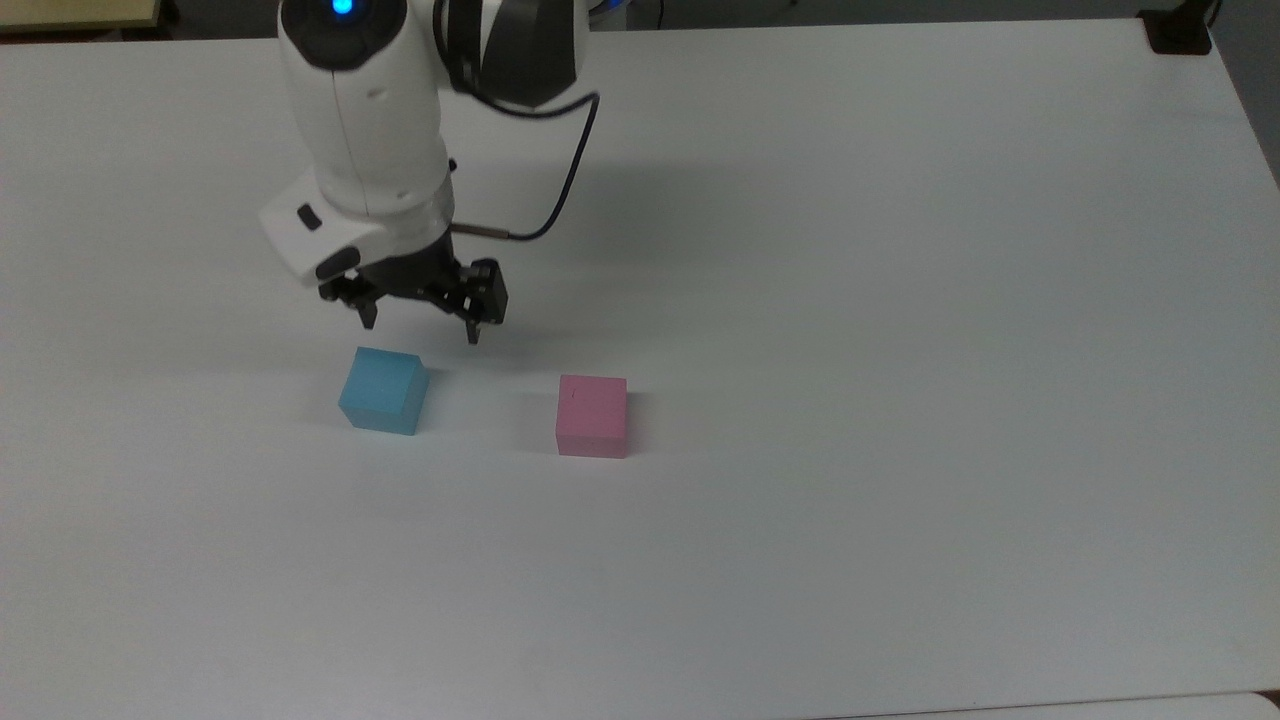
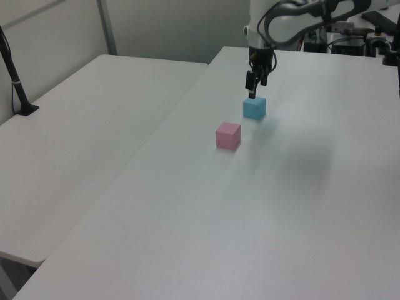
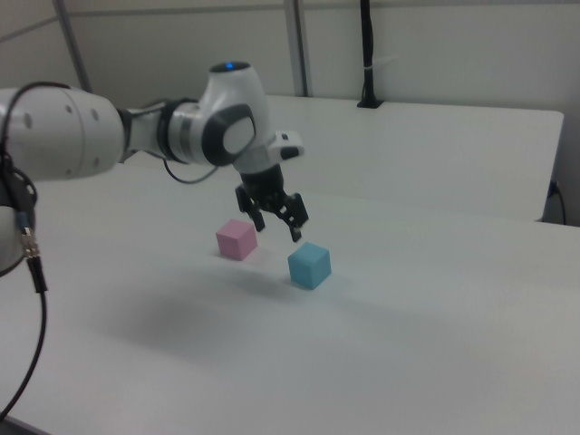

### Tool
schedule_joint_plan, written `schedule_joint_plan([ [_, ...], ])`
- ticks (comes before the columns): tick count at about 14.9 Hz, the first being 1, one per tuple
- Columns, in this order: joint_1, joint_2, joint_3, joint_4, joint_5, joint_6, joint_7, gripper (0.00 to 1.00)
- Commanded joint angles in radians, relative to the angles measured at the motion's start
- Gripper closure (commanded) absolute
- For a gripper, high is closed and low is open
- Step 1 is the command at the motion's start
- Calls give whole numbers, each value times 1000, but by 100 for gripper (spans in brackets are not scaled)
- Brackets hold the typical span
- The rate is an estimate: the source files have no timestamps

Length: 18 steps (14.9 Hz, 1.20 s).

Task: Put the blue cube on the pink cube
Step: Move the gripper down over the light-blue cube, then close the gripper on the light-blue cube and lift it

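Top view: gripper (image 1: 420, 334) hanging above the white table (image 1: 900, 300), fingers spread apart with nothing between them, tips pointing down. Just below the fingertips in the top view, the blue cube (image 1: 384, 390), resting on the table, slightly turned, not touched by either finger. Farther off toward the top view's right and a little lower, the pink cube (image 1: 592, 416), flat on the table with a tiny dark mark on its top face, well apart from the blue one. Behind the gripper, the white arm (image 1: 362, 140), a blue light at its top and a black cable (image 1: 560, 190) looping off to the top view's right.

Left view: gripper (image 2: 255, 85) poised directly over the blue cube (image 2: 254, 107), tips still well above its top face, spread hard to judge from this angle. Pink cube (image 2: 228, 135) nearer the camera and to the left view's left of the gripper, separate from the blue cube.

Right view: gripper (image 3: 277, 224) held in the air, fingers parted and empty. Blue cube (image 3: 310, 265) below and toward the right view's right of the fingertips; pink cube (image 3: 236, 239) below and toward the right view's left. Both cubes on the table, a clear gap between them.
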Motion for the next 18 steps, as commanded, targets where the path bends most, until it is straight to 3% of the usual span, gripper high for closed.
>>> schedule_joint_plan([
  [1, -18, 67, -8, 1, -48, 85, -19, 0],
  [7, -52, 147, -8, 1, -81, 205, -16, 1],
  [8, -52, 152, -8, 0, -85, 211, -14, 12],
  [9, -52, 152, -8, 0, -83, 218, -13, 39],
  [11, -48, 149, -7, 0, -82, 216, -13, 69],
  [14, -40, 100, 1, 1, -69, 204, -11, 73],
  [18, 26, 37, 19, 3, -62, 144, 94, 69],
])
